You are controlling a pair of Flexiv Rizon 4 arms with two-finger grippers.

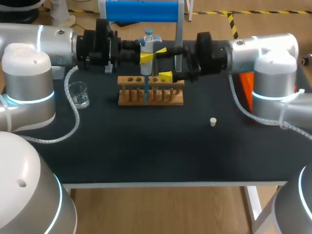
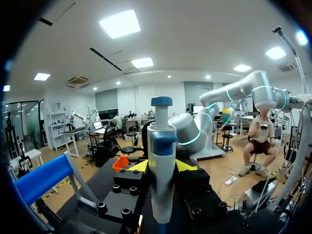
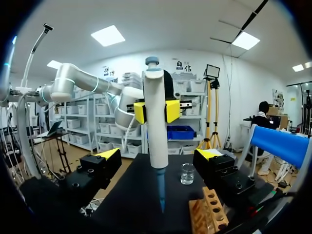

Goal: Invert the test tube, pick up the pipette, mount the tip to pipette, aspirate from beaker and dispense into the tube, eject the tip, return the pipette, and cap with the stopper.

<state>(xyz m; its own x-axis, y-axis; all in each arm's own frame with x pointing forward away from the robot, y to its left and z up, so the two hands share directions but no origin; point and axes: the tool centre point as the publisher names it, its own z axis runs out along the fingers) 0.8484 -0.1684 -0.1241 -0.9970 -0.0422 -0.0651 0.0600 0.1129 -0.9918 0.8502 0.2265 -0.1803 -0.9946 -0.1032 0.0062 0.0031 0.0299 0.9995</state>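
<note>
Left gripper is clamped on the pipette mid-body, with a yellow pad on each side. Right gripper is spread wide, fingers flanking the pipette without touching it. The pipette hangs in front of the wooden rack at the back of the table. The beaker sits off toward the left arm, and the stopper lies alone nearer the front.

Orientation: long axis vertical, plunger up, blue tip pointing straight down with its end in front of the rack. Can't make out a tube in the rack from here.

Risks, my read:
- Two grippers are crowded round one barrel. If the right one closes off-centre or shifts, it knocks the pipette out of plumb or twists it in the left's grip.
- The tip is likely only pressed on. Brushing the rack top on a sideways move could bend it or pop it off.
- Any tilt on the way down and the tip misses the opening, so liquid ends up on the rack.
</note>
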